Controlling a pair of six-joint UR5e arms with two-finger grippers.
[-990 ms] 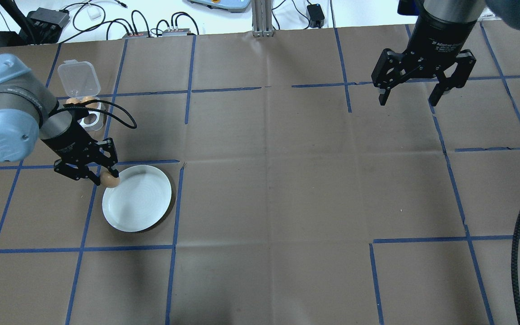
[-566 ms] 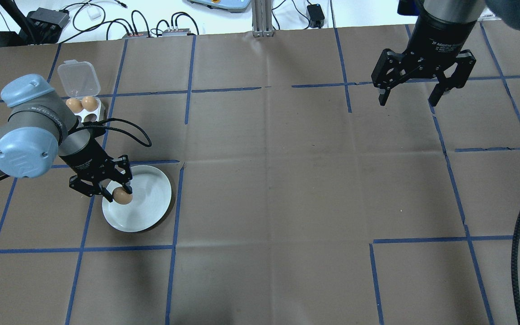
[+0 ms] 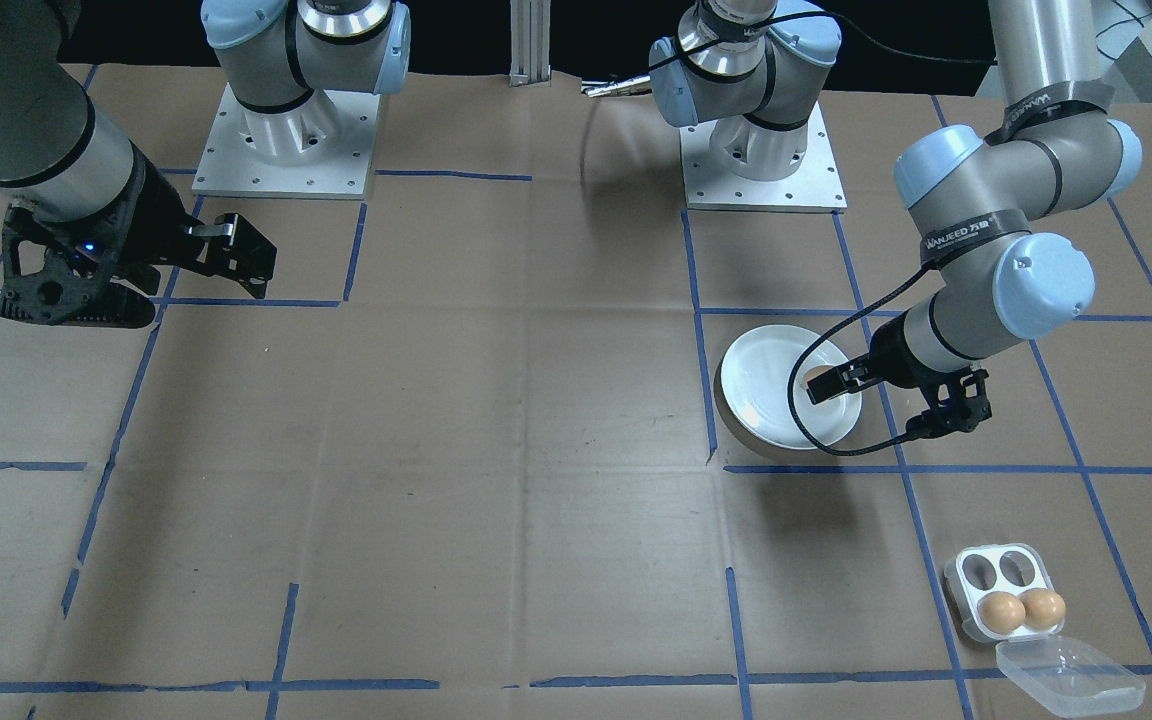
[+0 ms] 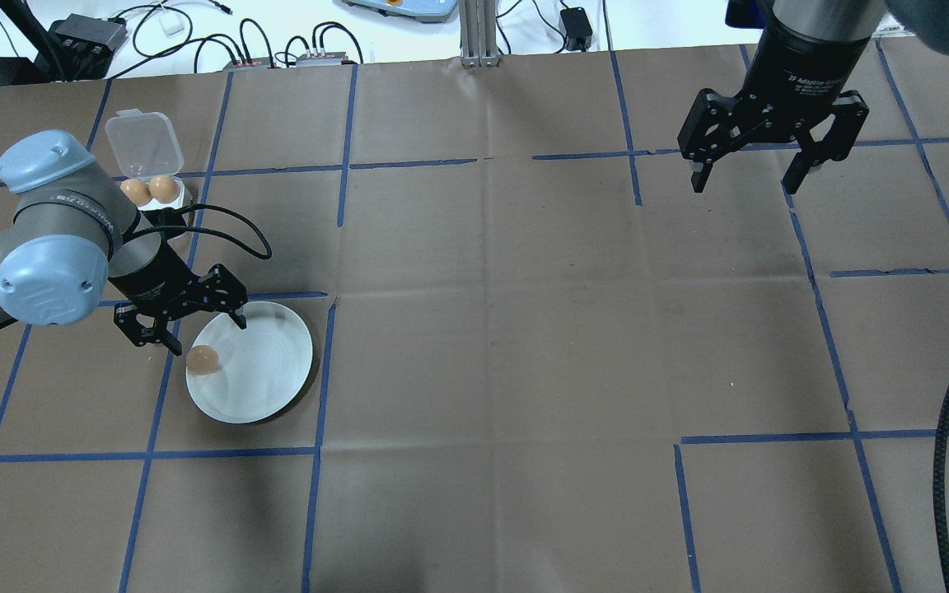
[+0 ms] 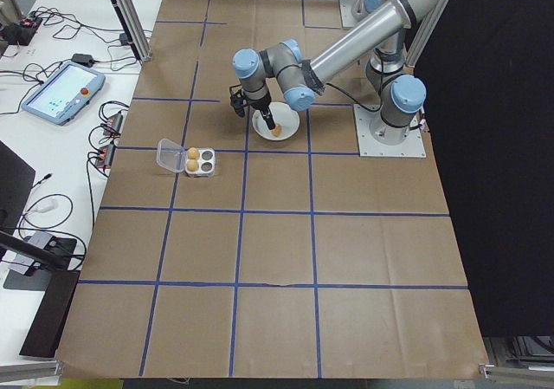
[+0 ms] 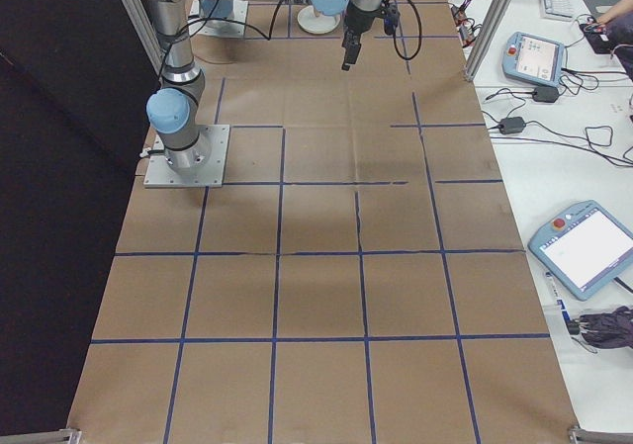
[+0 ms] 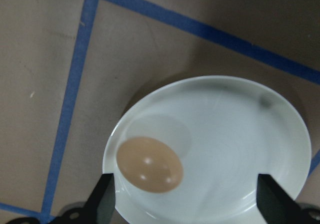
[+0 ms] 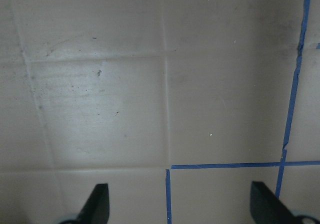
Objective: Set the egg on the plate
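Note:
A brown egg (image 4: pixel 202 360) lies free on the left part of the round white plate (image 4: pixel 268 371). My left gripper (image 4: pixel 204 333) hovers just above it, open, its fingers spread to either side and touching nothing. In the left wrist view the egg (image 7: pixel 150 164) rests near the rim of the plate (image 7: pixel 235 134), between the spread fingertips (image 7: pixel 102 199). From the front, the egg (image 3: pixel 815 377) sits on the plate (image 3: pixel 766 380) beside the left gripper (image 3: pixel 881 408). My right gripper (image 4: pixel 750 177) hangs open and empty over bare table at the far right.
A square white egg tray (image 4: pixel 163 206) with its clear lid (image 4: pixel 143 144) open stands behind the left arm, holding two eggs (image 3: pixel 1021 608). Cables and boxes line the table's far edge. A thick black cable (image 4: pixel 948 461) runs along the right side.
My left gripper carried the egg over the plate, then opened and drew back a little. The egg now lies on the plate. The right arm has not moved.

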